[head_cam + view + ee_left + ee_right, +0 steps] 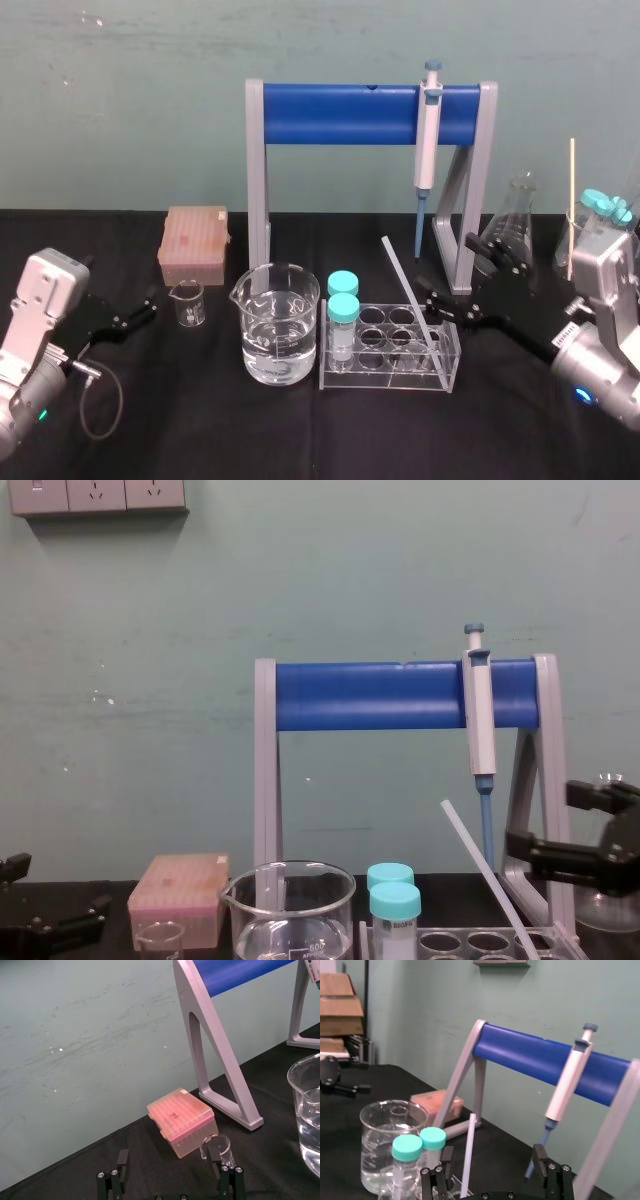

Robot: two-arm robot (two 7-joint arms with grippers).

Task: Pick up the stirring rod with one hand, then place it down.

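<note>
Black tabletop: right hand jaws apart beside stirring rod; left hand jaws apart beside small beaker.

The stirring rod is smooth, translucent whitish glass. The desk is covered in matt black cloth. The big beaker is clear, glossy glass, and the tube rack is clear, shiny plastic. The stand has dull grey plastic legs and a smooth blue bar. The tip box is cloudy pink plastic.
</note>
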